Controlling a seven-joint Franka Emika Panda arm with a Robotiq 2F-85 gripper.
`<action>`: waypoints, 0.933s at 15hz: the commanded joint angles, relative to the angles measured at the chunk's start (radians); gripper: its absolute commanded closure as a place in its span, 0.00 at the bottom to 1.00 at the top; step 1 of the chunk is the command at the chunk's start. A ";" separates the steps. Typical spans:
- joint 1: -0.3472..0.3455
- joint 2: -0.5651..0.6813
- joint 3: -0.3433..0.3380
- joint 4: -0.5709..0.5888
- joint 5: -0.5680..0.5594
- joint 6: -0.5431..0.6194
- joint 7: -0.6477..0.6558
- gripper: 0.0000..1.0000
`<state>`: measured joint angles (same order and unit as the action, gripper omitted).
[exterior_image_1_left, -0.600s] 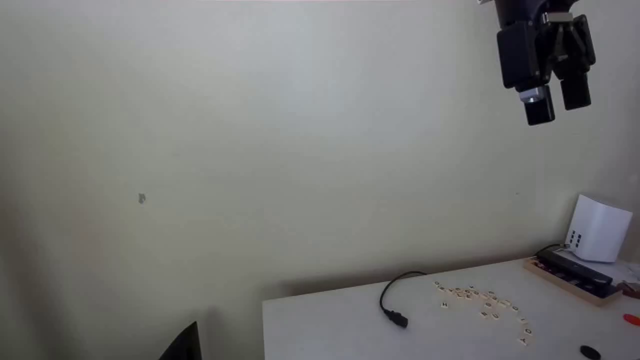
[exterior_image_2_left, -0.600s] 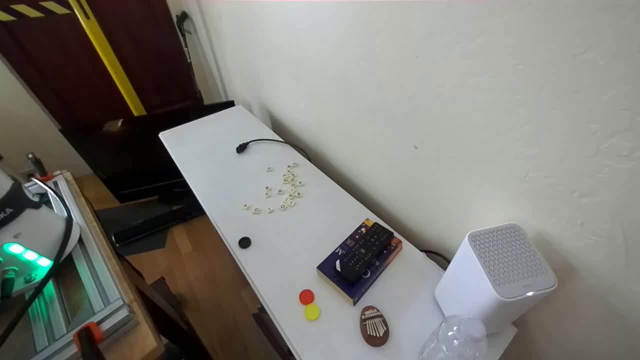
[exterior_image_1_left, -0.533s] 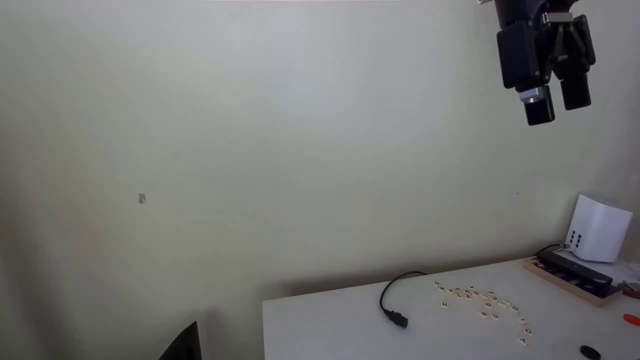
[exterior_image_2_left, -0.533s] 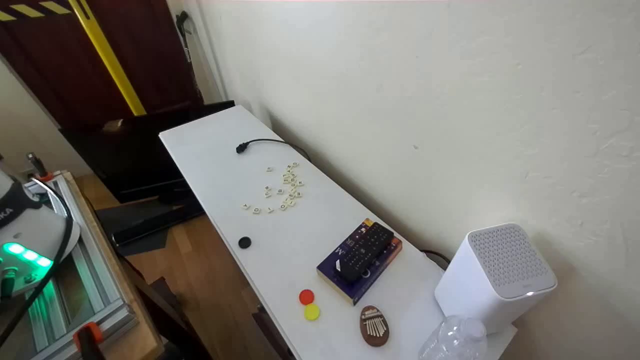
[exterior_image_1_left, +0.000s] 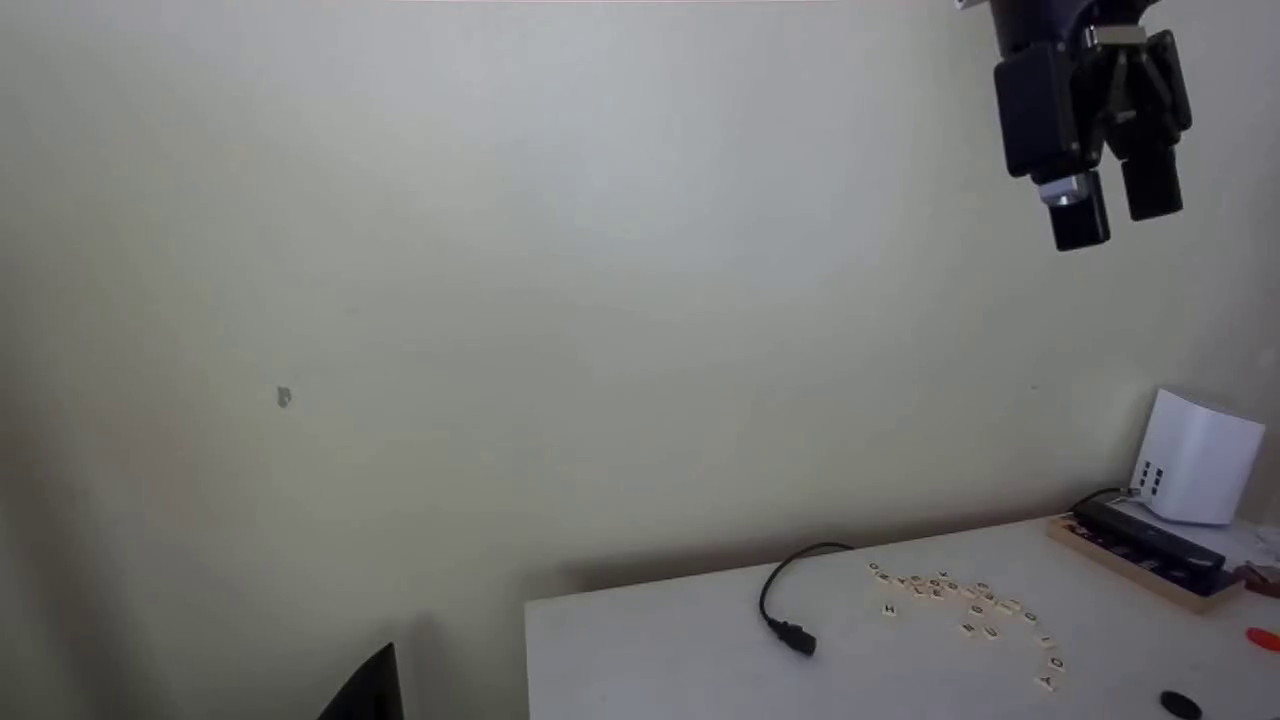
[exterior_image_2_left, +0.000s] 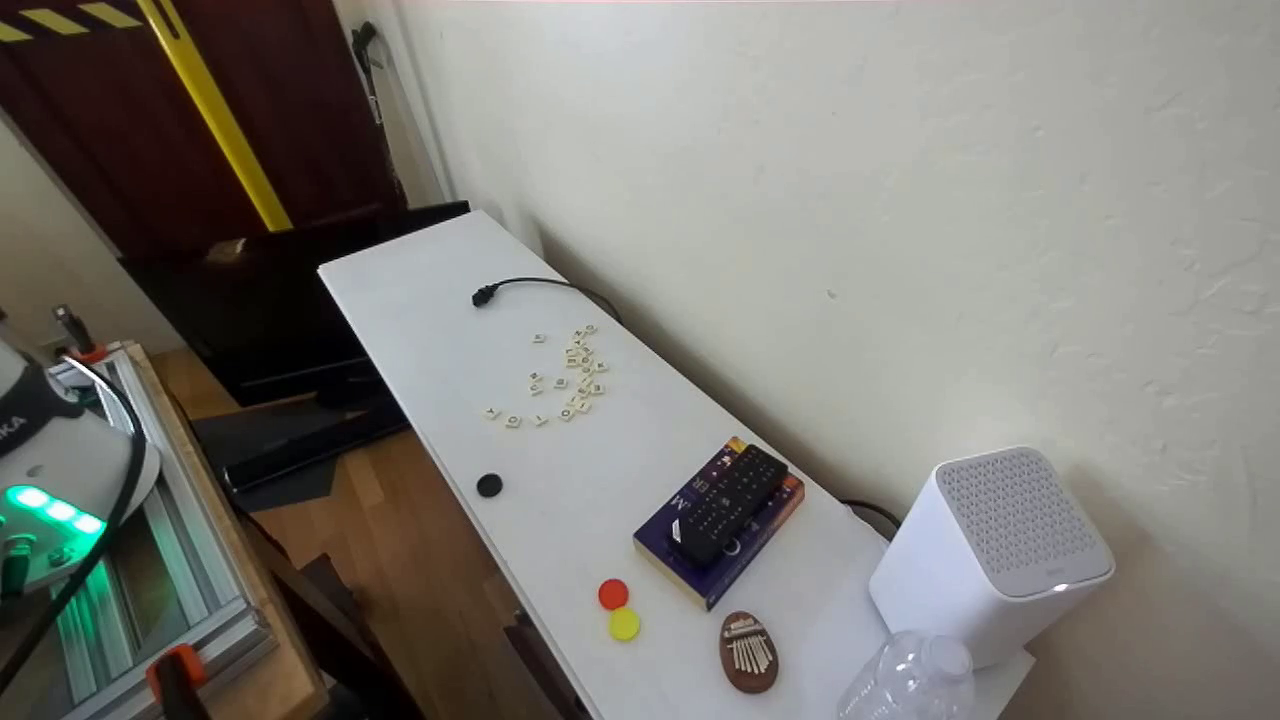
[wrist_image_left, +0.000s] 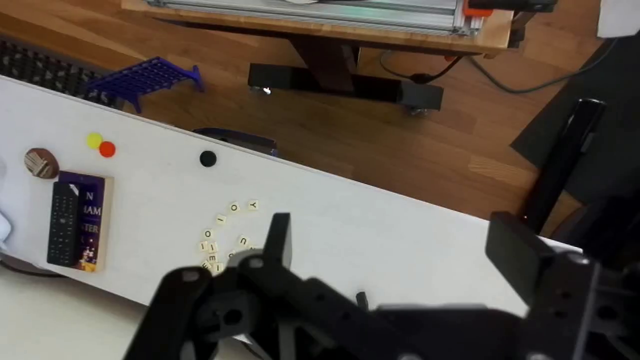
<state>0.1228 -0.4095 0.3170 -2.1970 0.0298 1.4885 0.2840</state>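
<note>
- Black and spread wide, my hand (wrist_image_left: 395, 245) hangs well above the white table (wrist_image_left: 160, 210).
- Letter tiles (wrist_image_left: 213, 247) lie scattered below my hand, off to one side.
- A black plug (exterior_image_1_left: 795, 638) lies below my hand too.
- Farther from my hand than the tiles, a purple book (wrist_image_left: 92, 220) bears a black remote (wrist_image_left: 63, 222).

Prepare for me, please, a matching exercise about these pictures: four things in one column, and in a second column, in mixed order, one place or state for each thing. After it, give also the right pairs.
Column one
1. gripper
2. letter tiles
3. remote control
4. yellow disc

Column two
A. on top of the book
B. right beside the red disc
C. in the air, jaws apart
D. scattered over the white table

Right pairs: 1-C, 2-D, 3-A, 4-B
</note>
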 joint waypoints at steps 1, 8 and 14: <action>0.001 0.007 -0.058 -0.040 0.032 0.032 0.001 0.00; -0.023 -0.012 -0.167 -0.214 0.036 0.316 -0.061 0.00; -0.025 0.055 -0.191 -0.312 0.034 0.622 -0.087 0.00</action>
<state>0.1011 -0.3873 0.1298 -2.4746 0.0507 2.0059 0.2233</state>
